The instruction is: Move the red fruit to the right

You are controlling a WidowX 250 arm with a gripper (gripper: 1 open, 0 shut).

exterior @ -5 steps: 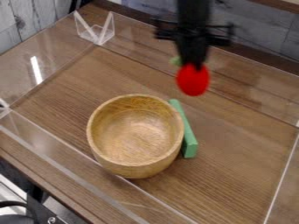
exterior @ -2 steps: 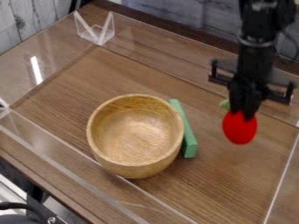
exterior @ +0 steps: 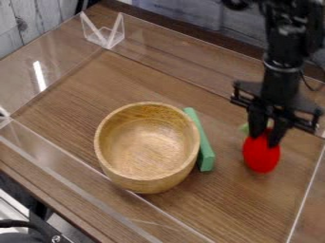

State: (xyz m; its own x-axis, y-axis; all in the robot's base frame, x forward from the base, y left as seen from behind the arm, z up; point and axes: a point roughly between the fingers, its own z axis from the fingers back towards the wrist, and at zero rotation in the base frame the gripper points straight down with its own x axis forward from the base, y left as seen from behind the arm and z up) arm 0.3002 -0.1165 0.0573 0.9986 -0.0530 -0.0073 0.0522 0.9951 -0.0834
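Red fruit sits beneath the gripper, right of the bowl in the view

Nearest the camera, a dark curved object [exterior: 23, 228] lies at the lower left corner, only partly in view. Beyond it, the round wooden bowl [exterior: 146, 147] rests on the wooden table [exterior: 241, 211], its pale inside facing up and its rim unbroken. Just beside the bowl, on the right of the picture, is the flat green block [exterior: 200, 140], long and narrow, lying at a slight slant.

The red fruit [exterior: 261, 156] is farther right, apart from both the block and the bowl, over the right part of the table. It looks rounded; whether it touches the wood I cannot tell. A bit of green shows at its upper left.

Directly above and behind the fruit is the dark gripper [exterior: 261, 140], pointing down, its tips close around the fruit's top. Whether they grasp it or stand apart is unclear from this angle.

Farther back, a clear angular object [exterior: 105, 31] stands near the table's far left edge, and a grey ridged surface [exterior: 28, 13] fills the corner behind.
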